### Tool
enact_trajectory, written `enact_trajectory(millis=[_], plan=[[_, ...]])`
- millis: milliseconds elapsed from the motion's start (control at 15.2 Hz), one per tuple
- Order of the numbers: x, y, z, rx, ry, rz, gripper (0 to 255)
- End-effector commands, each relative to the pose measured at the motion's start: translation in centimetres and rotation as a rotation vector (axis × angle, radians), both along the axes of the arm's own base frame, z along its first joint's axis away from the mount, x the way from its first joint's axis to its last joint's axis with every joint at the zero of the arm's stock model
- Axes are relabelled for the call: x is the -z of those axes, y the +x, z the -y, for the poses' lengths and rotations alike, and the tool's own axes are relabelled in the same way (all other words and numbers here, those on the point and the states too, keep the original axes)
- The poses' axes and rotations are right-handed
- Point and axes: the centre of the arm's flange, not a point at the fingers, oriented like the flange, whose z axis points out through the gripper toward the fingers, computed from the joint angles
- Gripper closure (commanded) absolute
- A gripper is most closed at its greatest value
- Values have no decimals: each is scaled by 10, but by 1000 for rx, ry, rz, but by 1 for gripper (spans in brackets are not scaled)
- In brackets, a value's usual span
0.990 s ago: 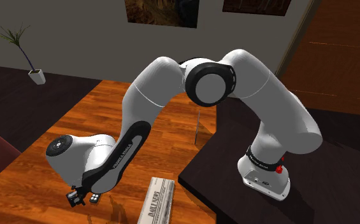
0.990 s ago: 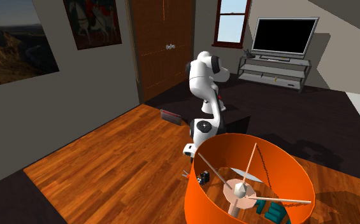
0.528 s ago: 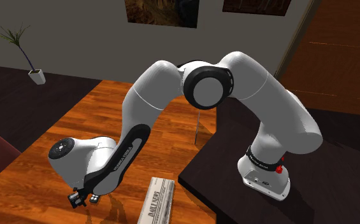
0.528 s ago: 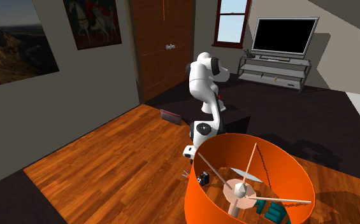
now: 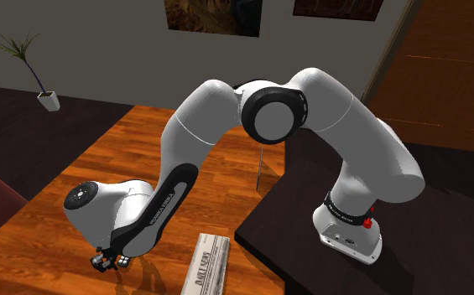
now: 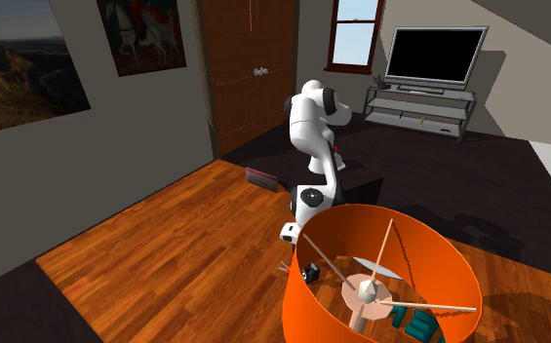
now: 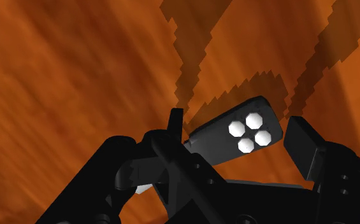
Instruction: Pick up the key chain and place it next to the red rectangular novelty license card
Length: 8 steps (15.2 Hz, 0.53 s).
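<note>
The claw [image 7: 237, 125] stands open low over the wooden bench [image 7: 76, 63], its fingers apart on either side of the dark key chain [image 7: 236, 137], which lies flat on the bench, to the shoulder view's left of a folded newspaper [image 5: 206, 265].

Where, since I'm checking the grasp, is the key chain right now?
In the wrist view the key chain, a dark fob with white buttons, lies on the wooden table within the open gripper, at the shoulder view's lower left.
</note>
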Motion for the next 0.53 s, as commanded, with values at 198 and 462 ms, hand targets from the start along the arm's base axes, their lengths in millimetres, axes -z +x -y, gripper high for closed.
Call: enact_trajectory(millis=[198,462], plan=[[0,0,0,0,0,0,255],[-21,0,0,0,0,0,255]])
